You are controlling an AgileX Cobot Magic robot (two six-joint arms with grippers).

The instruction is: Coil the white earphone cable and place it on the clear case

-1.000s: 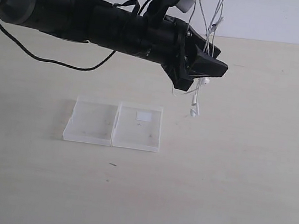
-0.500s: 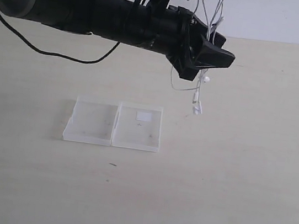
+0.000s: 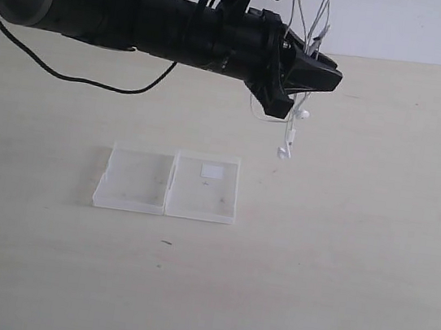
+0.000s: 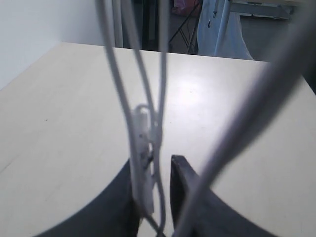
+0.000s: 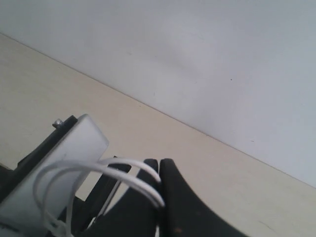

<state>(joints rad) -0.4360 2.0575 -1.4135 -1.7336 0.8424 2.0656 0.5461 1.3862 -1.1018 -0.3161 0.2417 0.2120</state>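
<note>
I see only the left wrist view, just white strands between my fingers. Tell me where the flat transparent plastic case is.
Observer: The flat transparent plastic case lies open on the table. In the exterior view it is below the left gripper and to its left.
Operator: Report where the thin white earphone cable ends.
Observer: The thin white earphone cable dangles with its earbuds right of the case in that view, not over it.
Operator: Say what holds its top.
Observer: The right gripper is shut on its loops.
</note>
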